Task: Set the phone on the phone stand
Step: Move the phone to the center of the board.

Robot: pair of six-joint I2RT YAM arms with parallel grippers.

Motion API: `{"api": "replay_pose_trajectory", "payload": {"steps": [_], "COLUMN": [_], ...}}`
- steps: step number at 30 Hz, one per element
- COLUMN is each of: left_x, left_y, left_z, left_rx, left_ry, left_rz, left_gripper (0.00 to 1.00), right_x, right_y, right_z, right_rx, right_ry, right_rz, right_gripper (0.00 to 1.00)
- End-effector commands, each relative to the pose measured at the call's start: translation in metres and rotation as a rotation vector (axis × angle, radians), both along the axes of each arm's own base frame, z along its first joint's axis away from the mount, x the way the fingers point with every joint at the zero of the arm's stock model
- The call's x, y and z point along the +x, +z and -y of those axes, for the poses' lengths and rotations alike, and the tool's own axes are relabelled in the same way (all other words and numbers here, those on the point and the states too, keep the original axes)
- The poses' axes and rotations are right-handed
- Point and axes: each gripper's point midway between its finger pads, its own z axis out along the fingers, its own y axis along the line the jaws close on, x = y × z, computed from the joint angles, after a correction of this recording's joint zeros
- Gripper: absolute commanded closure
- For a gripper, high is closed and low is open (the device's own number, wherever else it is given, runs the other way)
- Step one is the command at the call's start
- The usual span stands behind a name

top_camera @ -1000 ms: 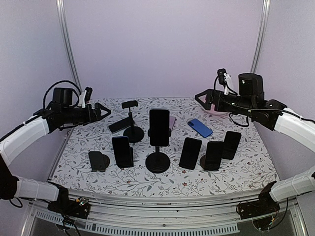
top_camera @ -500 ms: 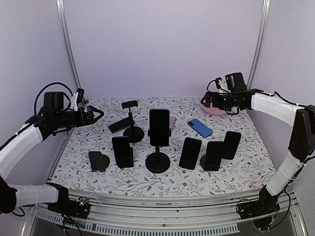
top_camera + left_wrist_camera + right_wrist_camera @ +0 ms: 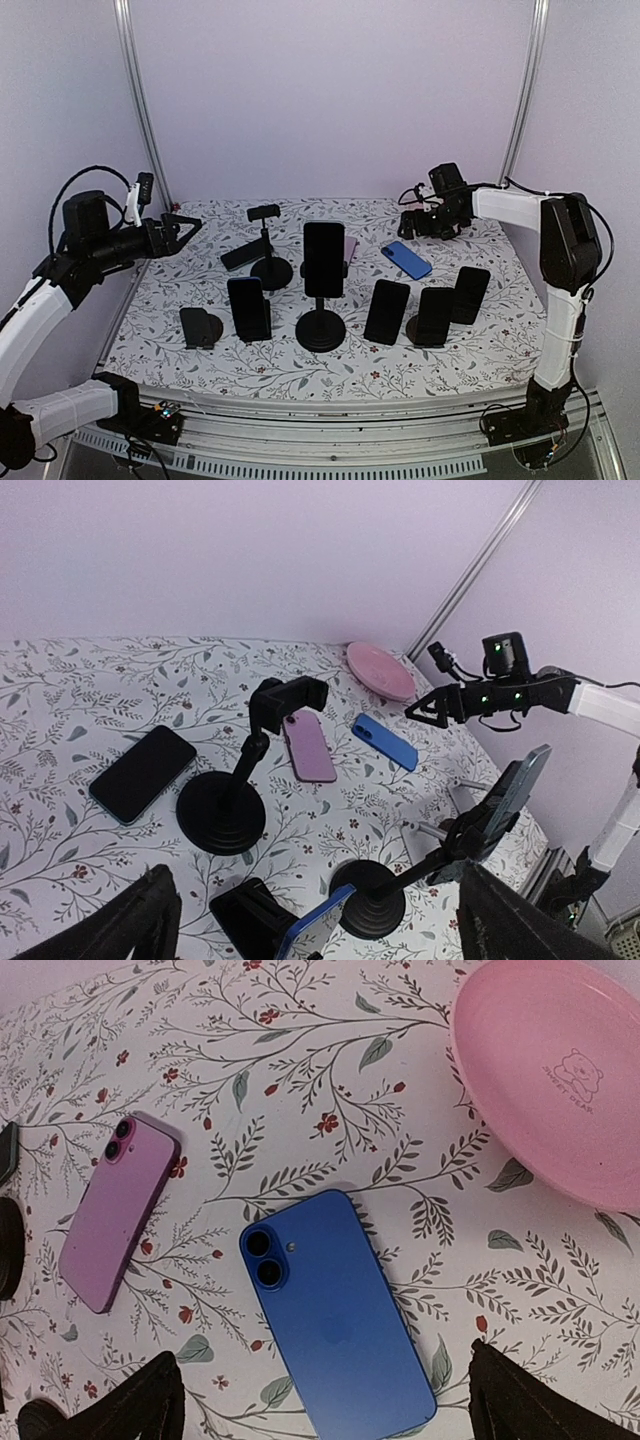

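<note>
A blue phone (image 3: 335, 1325) lies face down on the floral table, also in the top view (image 3: 406, 260). My right gripper (image 3: 335, 1405) is open above and behind it, not yet around it, not touching; it is at the back right in the top view (image 3: 410, 222). An empty clamp stand (image 3: 266, 242) stands at the back centre, also in the left wrist view (image 3: 228, 798). A small empty stand (image 3: 200, 327) sits front left. My left gripper (image 3: 186, 225) is open and empty, high over the table's left edge.
A pink phone (image 3: 118, 1210) and a black phone (image 3: 240, 256) lie flat near the clamp stand. A tall stand (image 3: 322, 330) and several low stands hold dark phones across the middle. A pink plate (image 3: 560, 1080) sits at the back right.
My right arm has stretched out and its gripper has come down and left towards the blue phone. My left arm has drawn back to the left.
</note>
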Motion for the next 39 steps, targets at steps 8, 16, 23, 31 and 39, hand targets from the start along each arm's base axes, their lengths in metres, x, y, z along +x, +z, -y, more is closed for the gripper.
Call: {"api": "replay_pose_trajectory", "payload": {"steps": [8,16,23,31,39], "left_x": [-0.001,-0.007,-0.005,-0.001,0.0], "left_y": [0.06,0.056,0.053,0.048,0.046], "left_z": [-0.016,-0.023,-0.026,-0.027,-0.025], "left_rx": [0.059,0.082,0.087,0.089,0.086], "left_ry": [0.076,0.111,0.123,0.128,0.116], "left_rz": [0.256,0.267,0.256,0.24,0.23], "left_gripper": [0.03,0.03,0.03,0.03,0.03], "right_x": [-0.003,-0.01,-0.017,-0.028,-0.018], "right_y": [-0.069,-0.098,-0.109,-0.099,-0.082], "right_z": [0.001,0.004,-0.015,-0.047,-0.038], "right_rx": [-0.119,-0.191,-0.2,-0.148,-0.216], "right_ry": [0.096,0.096,0.136,0.167,0.102], "right_rz": [-0.145,-0.206,-0.231,-0.246,-0.195], "right_gripper": [0.01,0.01,0.01,0.09,0.14]}}
